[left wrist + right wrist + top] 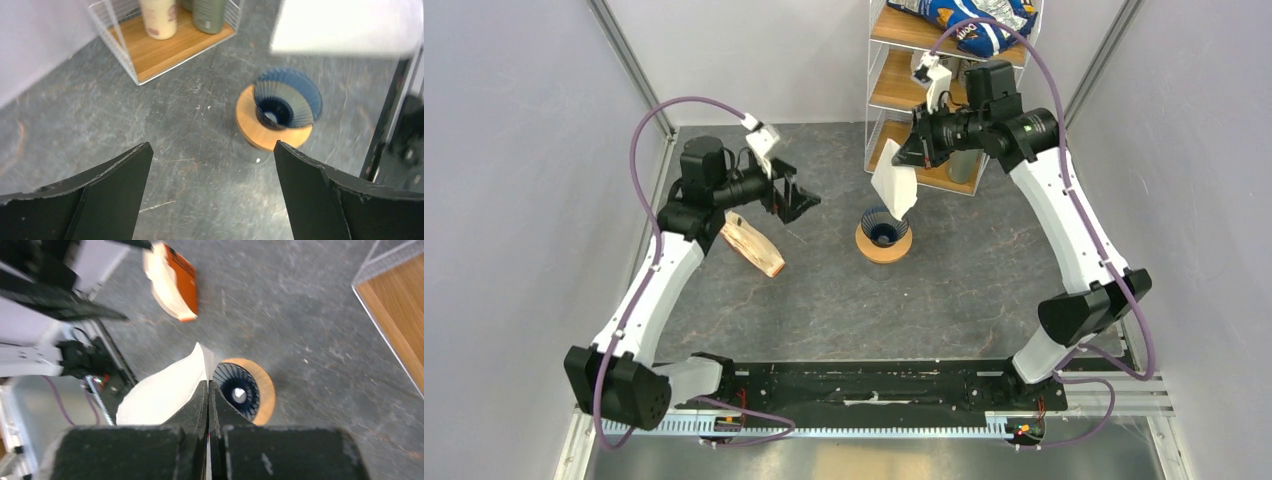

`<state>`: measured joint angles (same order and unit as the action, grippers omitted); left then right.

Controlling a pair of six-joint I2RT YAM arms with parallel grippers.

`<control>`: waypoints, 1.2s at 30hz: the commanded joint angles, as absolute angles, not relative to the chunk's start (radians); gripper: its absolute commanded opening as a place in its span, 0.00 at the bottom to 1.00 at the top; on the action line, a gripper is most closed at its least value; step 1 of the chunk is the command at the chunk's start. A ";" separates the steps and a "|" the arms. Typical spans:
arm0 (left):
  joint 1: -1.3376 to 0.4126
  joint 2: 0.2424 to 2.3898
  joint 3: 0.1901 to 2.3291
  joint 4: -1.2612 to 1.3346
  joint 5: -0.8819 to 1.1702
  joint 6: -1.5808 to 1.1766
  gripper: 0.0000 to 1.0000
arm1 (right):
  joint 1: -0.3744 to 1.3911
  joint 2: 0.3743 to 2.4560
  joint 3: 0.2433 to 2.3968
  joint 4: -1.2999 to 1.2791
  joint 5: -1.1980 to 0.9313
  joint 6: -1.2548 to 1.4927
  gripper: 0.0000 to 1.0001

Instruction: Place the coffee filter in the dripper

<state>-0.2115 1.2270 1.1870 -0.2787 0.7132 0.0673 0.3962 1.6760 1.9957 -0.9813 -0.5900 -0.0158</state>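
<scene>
The coffee filter (pixel 894 190) is a thin white paper cone pinched in my shut right gripper (pixel 905 158). It hangs just above the dripper (pixel 884 226), a dark blue ribbed cone seated on an orange-brown ring (pixel 883 250). In the right wrist view the gripper (pixel 207 383) is shut on the filter (pixel 162 390), which spreads to the left, with the dripper (pixel 239 390) right below and to the right. My left gripper (pixel 802 200) is open and empty, left of the dripper. In the left wrist view (pixel 212 150) the dripper (pixel 287 100) and the filter's edge (pixel 345 25) lie ahead.
A cream-and-tan paper stack (pixel 754 243) lies on the table under my left arm; it also shows in the right wrist view (pixel 172 282). A wire shelf with wooden boards (pixel 924 95) stands behind the dripper, with bottles (pixel 159 17) on its lowest board.
</scene>
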 commanded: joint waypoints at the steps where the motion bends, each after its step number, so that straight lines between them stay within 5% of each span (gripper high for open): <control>1: -0.299 1.122 1.104 -0.313 0.792 0.567 1.00 | 0.381 1.627 2.015 -0.806 -0.784 0.224 0.00; 12: -0.480 1.069 0.956 0.046 0.498 0.588 1.00 | 0.379 1.598 1.914 -0.627 -0.928 0.493 0.00; 23: -0.556 1.142 1.017 0.086 0.485 0.530 1.00 | 0.400 1.599 1.873 -0.646 -0.908 0.475 0.00; 36: -0.560 1.151 1.076 0.043 0.545 0.483 0.67 | 0.429 1.597 1.866 -0.743 -0.838 0.335 0.00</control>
<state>-0.5568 1.1522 1.0172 0.0319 0.5041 0.5152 0.4175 1.6352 1.8671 -0.7193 -0.8593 0.3901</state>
